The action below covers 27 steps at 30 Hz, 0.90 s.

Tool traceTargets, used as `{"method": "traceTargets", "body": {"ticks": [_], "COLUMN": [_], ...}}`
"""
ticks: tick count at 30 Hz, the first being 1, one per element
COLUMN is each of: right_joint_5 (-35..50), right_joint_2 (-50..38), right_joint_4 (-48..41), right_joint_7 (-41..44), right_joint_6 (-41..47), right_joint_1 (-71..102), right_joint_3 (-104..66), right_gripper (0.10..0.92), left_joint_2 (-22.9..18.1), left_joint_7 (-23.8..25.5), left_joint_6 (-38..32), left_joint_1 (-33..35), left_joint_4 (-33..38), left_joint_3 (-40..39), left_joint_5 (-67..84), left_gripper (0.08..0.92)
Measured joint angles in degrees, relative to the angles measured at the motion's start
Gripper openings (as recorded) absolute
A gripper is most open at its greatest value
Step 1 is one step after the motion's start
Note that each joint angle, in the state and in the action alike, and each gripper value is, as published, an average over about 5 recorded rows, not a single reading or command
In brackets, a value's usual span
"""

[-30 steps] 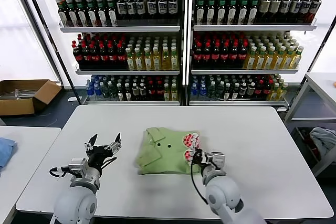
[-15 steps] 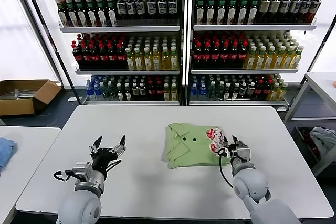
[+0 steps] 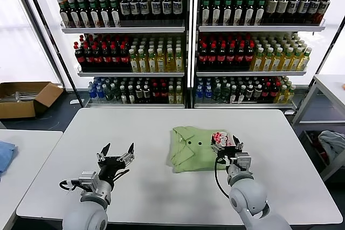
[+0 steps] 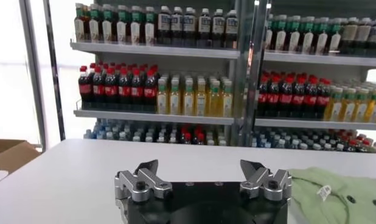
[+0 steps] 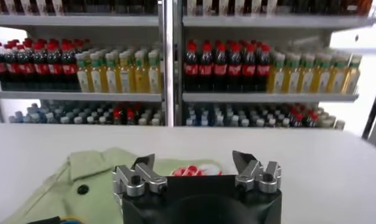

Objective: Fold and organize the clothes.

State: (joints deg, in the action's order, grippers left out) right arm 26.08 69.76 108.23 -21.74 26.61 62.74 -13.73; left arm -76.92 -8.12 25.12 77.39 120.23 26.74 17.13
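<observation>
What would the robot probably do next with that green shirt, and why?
Probably draw the right gripper back off the polo shirt. Its fingers are open at the shirt's printed edge, and the shirt lies folded into a compact bundle on the white table. The left gripper hovers open, well away.

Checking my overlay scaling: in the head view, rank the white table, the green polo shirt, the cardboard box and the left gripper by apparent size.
1. White rectangular table, by far the largest.
2. Light green folded polo shirt.
3. Brown cardboard box, looking about shirt-sized but farther away and cut off by the frame edge, so this order is unsure.
4. Left gripper, fingers open, smallest.
</observation>
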Motion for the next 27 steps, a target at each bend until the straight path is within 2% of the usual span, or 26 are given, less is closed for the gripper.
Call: {"method": "traceTargets", "body": {"ticks": [13,27], "right_joint_5": [9.3,9.9], "right_joint_2": [1.5,1.9], "right_joint_4": [-1.2,1.9], "right_joint_7": [-0.9,-0.6], "right_joint_6": [0.9,0.8], "right_joint_1": [1.4,3.5], "right_joint_3": [-0.8,-0.9], "right_gripper": [0.823,0.823], "left_joint_2": [-0.9,-2.4], "left_joint_7": [0.4,1.1], "left_joint_6": [-0.5,-1.7], "left_joint_1": [2.0,4.7], "left_joint_4": [1.2,2.9], "left_joint_3": [-0.1,-1.1], "left_joint_5": [-0.8,-2.5], "left_gripper": [0.823,0.823]}}
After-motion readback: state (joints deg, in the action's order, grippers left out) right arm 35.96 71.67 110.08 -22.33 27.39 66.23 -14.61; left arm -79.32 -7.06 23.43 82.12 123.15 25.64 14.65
